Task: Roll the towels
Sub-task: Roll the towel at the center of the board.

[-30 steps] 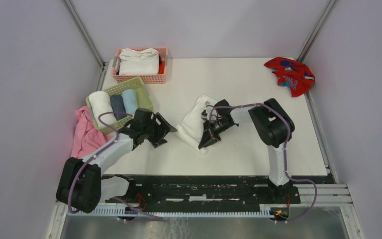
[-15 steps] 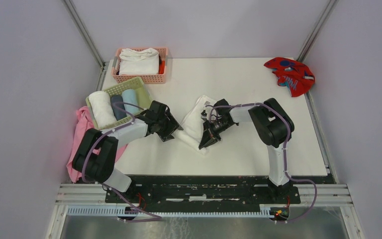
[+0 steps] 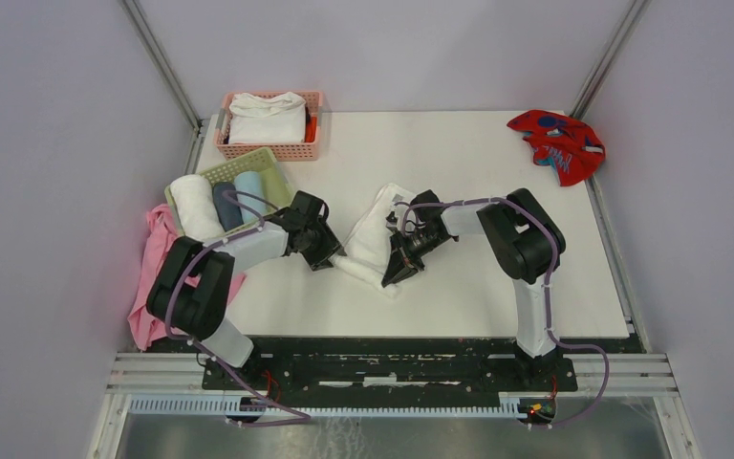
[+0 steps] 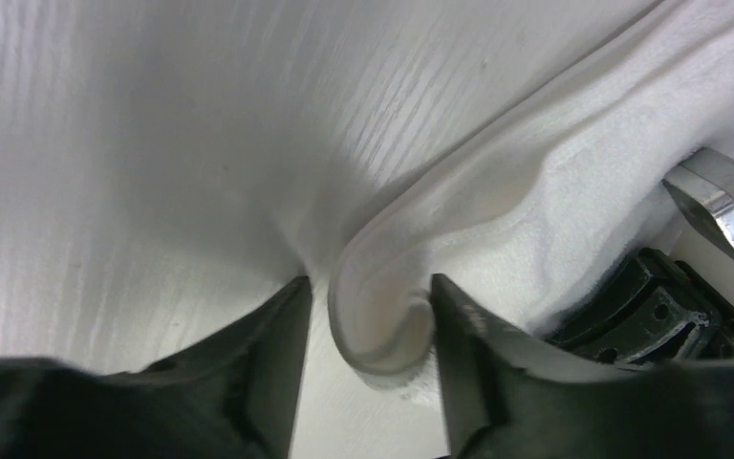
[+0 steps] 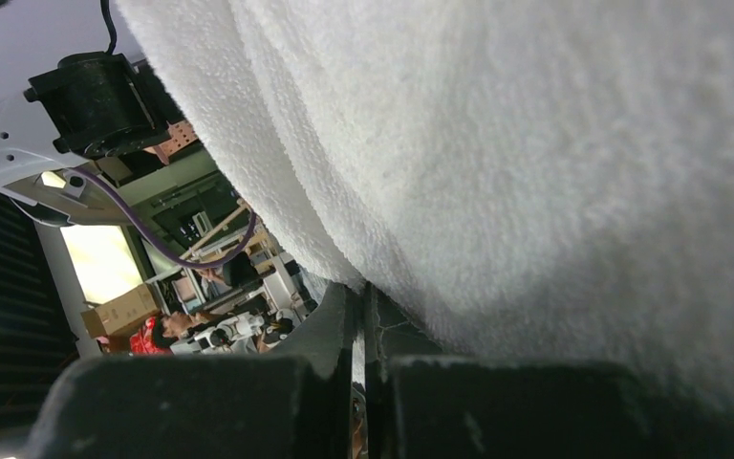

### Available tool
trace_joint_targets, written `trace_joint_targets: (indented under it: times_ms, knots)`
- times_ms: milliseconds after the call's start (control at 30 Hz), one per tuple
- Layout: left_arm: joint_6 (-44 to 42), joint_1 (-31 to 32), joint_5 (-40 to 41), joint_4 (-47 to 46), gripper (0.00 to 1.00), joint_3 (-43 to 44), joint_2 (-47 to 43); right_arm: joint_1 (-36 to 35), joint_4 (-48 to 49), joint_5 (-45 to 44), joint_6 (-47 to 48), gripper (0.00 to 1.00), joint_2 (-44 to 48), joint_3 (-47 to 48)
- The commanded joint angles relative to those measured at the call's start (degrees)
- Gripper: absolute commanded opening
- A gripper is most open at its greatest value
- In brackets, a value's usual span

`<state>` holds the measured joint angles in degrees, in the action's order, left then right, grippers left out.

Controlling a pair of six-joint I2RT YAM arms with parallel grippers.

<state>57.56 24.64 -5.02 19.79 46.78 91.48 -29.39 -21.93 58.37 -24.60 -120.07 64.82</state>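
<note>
The large white towel lies folded mid-table. My left gripper is at its near-left corner, open. In the left wrist view the gripper has its jaws astride the towel's curled corner; the right finger touches it and the left stands slightly off. My right gripper is shut on the towel's right edge. In the right wrist view the gripper has the white terry's edge pinched in its fingertips. The red towel with blue marks lies crumpled at the far right corner.
A green basket at the left holds three rolls, among them a white roll and a light blue roll. A pink basket behind it holds folded white cloth. A pink cloth hangs off the table's left edge.
My left arm has come down at the towel's corner, and its jaws have narrowed around it. The right arm has stayed put.
</note>
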Motion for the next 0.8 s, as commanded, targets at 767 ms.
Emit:
trace_joint_targets:
  times_ms: [767]
  knots:
    - [4.0,-2.33,-5.5,-21.4,0.84,-26.95,-31.41,0.12,-3.99,-6.9,1.76,0.02,-4.23,0.02]
